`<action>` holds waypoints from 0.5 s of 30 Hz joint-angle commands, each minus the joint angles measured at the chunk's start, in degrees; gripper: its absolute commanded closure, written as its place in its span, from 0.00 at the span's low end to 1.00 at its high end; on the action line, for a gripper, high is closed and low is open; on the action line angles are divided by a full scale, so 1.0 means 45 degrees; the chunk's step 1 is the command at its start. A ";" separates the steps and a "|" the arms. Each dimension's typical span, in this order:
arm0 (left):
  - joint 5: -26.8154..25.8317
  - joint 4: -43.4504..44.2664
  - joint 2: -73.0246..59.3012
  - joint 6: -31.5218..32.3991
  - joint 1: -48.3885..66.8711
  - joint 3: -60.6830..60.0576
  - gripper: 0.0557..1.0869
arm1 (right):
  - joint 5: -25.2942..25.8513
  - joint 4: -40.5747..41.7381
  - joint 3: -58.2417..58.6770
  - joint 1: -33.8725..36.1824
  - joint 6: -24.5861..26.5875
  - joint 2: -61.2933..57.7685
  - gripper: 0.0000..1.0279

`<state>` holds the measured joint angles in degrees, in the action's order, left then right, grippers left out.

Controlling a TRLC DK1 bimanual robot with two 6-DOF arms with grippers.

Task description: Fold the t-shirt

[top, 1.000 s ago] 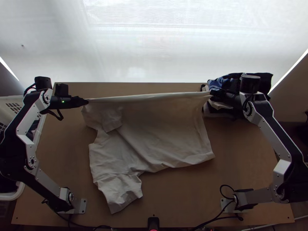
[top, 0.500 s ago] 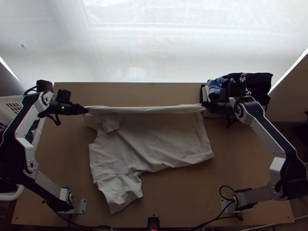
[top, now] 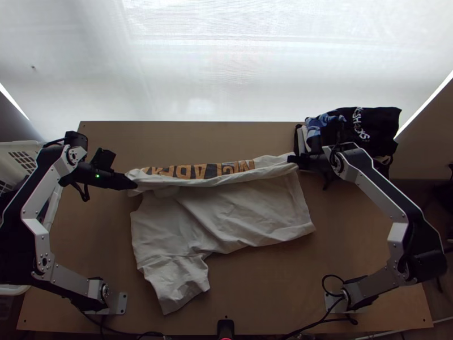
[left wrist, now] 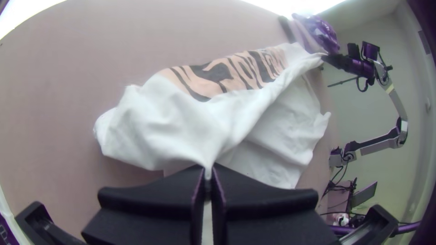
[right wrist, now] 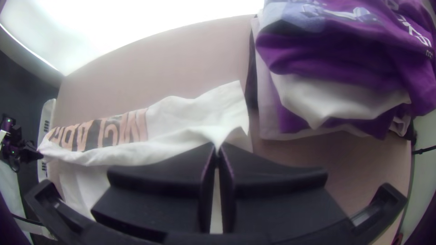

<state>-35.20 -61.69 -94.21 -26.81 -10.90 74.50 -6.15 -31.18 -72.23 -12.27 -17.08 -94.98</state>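
Note:
The white t-shirt (top: 226,212) lies across the table in the top view, its far part turned over toward the near side so a strip with an orange-and-dark print shows. My left gripper (top: 135,185) is at the fold's left end, my right gripper (top: 291,159) at its right end. In the left wrist view, the left gripper (left wrist: 208,170) is shut on a pinch of the shirt (left wrist: 168,131). The right wrist view has the right gripper (right wrist: 217,149) shut on the cloth (right wrist: 200,109) near a corner. One sleeve lies spread toward the near edge.
A pile of folded dark, blue and white clothes (top: 376,127) is at the table's far right, just beyond the right gripper. A white basket (top: 20,153) stands at the left edge. Bare table (top: 255,289) lies between the arms' bases.
Both grippers have come nearer the table's near side with the held edge, the right also shifting left. The raised stretch of cloth has sunk and folded over, and the print has come into sight.

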 commanded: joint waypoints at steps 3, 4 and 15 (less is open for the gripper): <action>0.0303 -0.1154 0.0194 -0.0937 -0.0118 -0.0696 0.96 | 0.0645 -0.0024 -0.0727 -0.0007 0.0026 -0.1433 0.97; 0.0322 -0.1252 0.0214 -0.1015 -0.0157 -0.0774 0.96 | 0.0801 -0.0024 -0.0805 -0.0007 0.0026 -0.1608 0.97; 0.0557 -0.2072 0.0351 -0.1816 -0.0528 -0.1614 0.96 | 0.1777 -0.0278 -0.1274 -0.0691 -0.0169 -0.2585 0.97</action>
<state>-33.12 -68.97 -92.73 -33.28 -12.67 69.56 -0.14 -32.18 -76.79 -13.85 -17.34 -104.42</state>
